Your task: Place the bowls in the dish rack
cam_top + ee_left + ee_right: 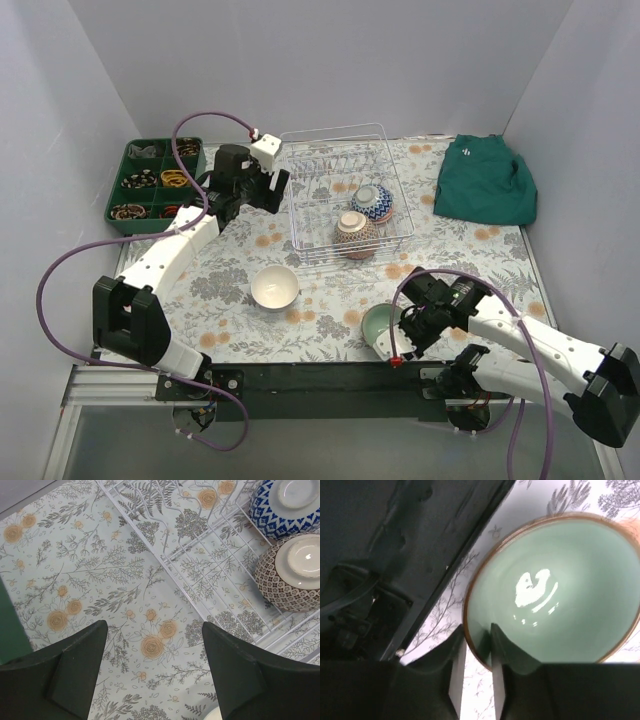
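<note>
The silvery wire dish rack [320, 165] stands at the back centre. In it a blue-and-white patterned bowl [373, 201] and a brown patterned bowl [355, 234] rest upside down; both also show in the left wrist view [285, 505] [295, 572]. A plain white bowl [274, 287] sits upright on the table. My right gripper [477, 632] is shut on the rim of the mint green bowl [555, 590], one finger inside and one outside; the bowl [378, 322] is tilted near the front edge. My left gripper [154, 627] is open and empty over the table, just left of the rack [165, 545]. The orange-red and red-white bowls are out of view.
A green compartmented tray [158, 182] with small items stands at the back left. A dark green cloth [485, 180] lies at the back right. The black front rail [310, 378] runs just below the mint bowl. White walls enclose the table.
</note>
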{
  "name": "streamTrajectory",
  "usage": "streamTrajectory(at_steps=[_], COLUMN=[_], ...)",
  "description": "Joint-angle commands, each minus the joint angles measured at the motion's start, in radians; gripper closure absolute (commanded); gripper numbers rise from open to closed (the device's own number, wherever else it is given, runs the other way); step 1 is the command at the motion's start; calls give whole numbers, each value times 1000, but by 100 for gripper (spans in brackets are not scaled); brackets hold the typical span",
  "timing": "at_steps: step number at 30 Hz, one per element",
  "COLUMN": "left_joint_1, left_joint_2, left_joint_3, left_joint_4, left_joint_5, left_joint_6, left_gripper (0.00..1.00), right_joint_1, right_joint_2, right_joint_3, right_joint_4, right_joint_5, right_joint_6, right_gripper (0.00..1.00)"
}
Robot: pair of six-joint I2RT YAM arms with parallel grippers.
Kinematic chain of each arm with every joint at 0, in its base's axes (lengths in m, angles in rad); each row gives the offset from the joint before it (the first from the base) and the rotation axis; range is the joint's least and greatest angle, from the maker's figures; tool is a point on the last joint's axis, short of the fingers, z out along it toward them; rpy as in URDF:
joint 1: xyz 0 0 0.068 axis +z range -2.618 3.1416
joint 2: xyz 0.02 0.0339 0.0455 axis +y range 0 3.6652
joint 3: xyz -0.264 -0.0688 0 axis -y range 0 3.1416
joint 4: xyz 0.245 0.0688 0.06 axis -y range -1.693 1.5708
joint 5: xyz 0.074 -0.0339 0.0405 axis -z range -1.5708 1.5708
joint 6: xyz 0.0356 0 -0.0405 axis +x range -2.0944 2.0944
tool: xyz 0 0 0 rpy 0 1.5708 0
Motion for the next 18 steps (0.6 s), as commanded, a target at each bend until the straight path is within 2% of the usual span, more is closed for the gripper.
streamTrajectory(at_steps=[1, 2, 6, 8, 9, 12, 15, 18], left_joint_1=[-1, -1, 0, 2, 0, 2, 5, 9], left_joint_2=[-52, -55, -63, -72, -77, -86, -81, -39], left_joint_3=[-14, -11, 29, 43, 48, 63, 49, 69], left_joint_4=[18, 17, -11, -11, -11, 0, 52, 95], left_joint_5=[17, 27, 47, 61, 70, 75, 17, -90], left_joint_6=[-3, 0, 15, 24, 35, 37, 8, -41], left_gripper=[23, 23, 23, 23, 23, 23, 23, 24], right_joint_1=[5, 5, 5, 5, 5, 4, -21, -136], right_joint_2=[-11, -12, 11, 77, 107, 241, 374, 508], right_joint_3=[67, 127, 395, 504, 623, 824, 975, 1075], right_joint_4=[41, -3, -83, -111, -123, -120, -39, 93], right_joint_5=[16, 13, -10, -22, -28, -48, -102, -234], right_joint_6=[26, 34, 109, 144, 219, 406, 614, 764], right_gripper=[95, 99, 99, 99, 99, 99, 99, 99])
